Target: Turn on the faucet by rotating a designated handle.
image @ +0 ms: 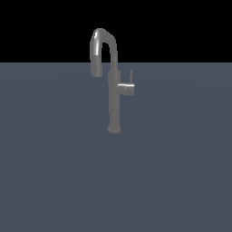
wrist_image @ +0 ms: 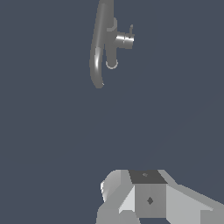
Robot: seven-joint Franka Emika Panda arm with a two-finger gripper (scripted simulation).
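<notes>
In the exterior view, the faucet stands upright on a flat slate-grey surface, roughly at the middle of the frame; its small round base rests on that surface; the gooseneck spout arches over and hooks down toward the exterior view's left, its open end hanging beside the column and well above the surface. The handle projects from the column toward the exterior view's right, at about mid-height; it is a short horizontal cylinder stub joined to the column; a thin lever rod rises upright from the stub, parallel to the column and about a stub's length away from it. No arm or claw appears in the exterior view.

In the wrist view, the faucet is seen from above and at an angle; the spout curves down one side of the column; the handle juts from the other side, with the lever rod visible at its end. The gripper shows only as grey, blocky fingers at the frame edge; it is well apart from the faucet and the handle, with bare surface between them; it touches nothing. Whether the claw is wide or narrow cannot be told.
</notes>
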